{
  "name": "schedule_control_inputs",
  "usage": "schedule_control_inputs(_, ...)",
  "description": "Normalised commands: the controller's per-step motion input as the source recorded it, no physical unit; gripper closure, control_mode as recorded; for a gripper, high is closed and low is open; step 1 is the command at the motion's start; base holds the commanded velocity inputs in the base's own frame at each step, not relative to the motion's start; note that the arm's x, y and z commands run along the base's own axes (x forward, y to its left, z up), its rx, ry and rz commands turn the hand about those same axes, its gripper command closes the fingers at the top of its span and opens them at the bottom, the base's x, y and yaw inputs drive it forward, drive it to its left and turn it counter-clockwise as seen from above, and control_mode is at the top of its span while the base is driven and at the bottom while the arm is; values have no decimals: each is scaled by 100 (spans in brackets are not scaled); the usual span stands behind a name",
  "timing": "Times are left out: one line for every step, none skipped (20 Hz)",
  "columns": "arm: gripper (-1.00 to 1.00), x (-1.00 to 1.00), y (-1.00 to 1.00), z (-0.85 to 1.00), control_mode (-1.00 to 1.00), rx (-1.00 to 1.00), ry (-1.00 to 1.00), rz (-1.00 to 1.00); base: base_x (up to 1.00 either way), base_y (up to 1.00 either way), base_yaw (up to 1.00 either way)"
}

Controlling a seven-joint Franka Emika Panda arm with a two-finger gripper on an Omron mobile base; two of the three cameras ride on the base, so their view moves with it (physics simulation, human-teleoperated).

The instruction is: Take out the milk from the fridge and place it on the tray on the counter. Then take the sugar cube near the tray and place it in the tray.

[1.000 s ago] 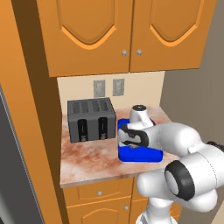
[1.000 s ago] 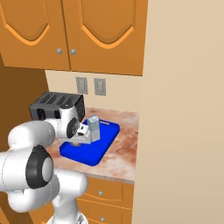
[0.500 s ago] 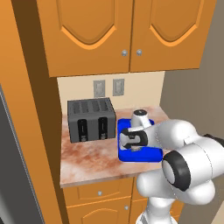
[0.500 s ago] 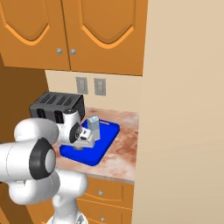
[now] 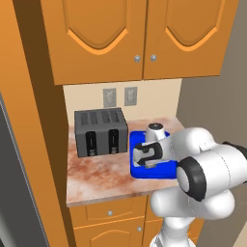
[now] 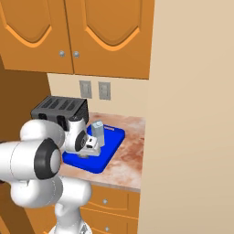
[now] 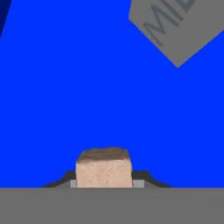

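Observation:
The bright blue tray (image 6: pixel 112 137) lies on the reddish-brown counter (image 5: pixel 96 179), right of the toaster. The milk (image 6: pixel 97 132) stands upright on the tray's far part, and one grey printed corner of the milk (image 7: pixel 179 26) shows in the hand view. My gripper (image 6: pixel 87 151) hangs low over the tray's near-left part, beside the carton and apart from it. In the hand view my gripper (image 7: pixel 104 181) is shut on the sugar cube (image 7: pixel 104 168), a small pale cube with a brownish top edge, and the tray (image 7: pixel 87 87) lies under it. The fridge (image 5: pixel 12 193) shows as a dark edge at far left.
A dark four-slot toaster (image 5: pixel 100 131) stands on the counter just left of the tray. Orange wall cabinets (image 5: pixel 140 38) hang overhead. A beige wall (image 6: pixel 192 114) closes the counter's right side. Bare counter lies in front of the toaster.
My hand has sunk a little closer to the tray with the sugar cube still held. The elbow has swung. The milk and the tray have not moved.

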Motion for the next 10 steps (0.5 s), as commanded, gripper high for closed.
schedule_control_inputs(100,0,-4,-27,-100,0,0,0,0,0,0)
schedule_control_inputs(100,0,0,-14,-100,0,0,0,0,0,0)
schedule_control_inputs(-100,0,0,-6,-100,0,0,0,0,0,0)
schedule_control_inputs(-100,0,0,0,-100,0,0,-1,0,0,0)
schedule_control_inputs(-100,-10,0,8,-100,0,-4,-1,0,0,0)
schedule_control_inputs(-100,-21,0,25,-100,0,-10,0,0,0,0)
schedule_control_inputs(-100,-18,0,39,-100,0,-10,-2,0,0,0)
schedule_control_inputs(-100,-9,0,49,-100,0,-10,-2,0,0,0)
schedule_control_inputs(-100,-5,0,44,-100,0,-9,0,0,0,0)
schedule_control_inputs(-100,-2,0,50,-100,0,-11,0,0,0,0)
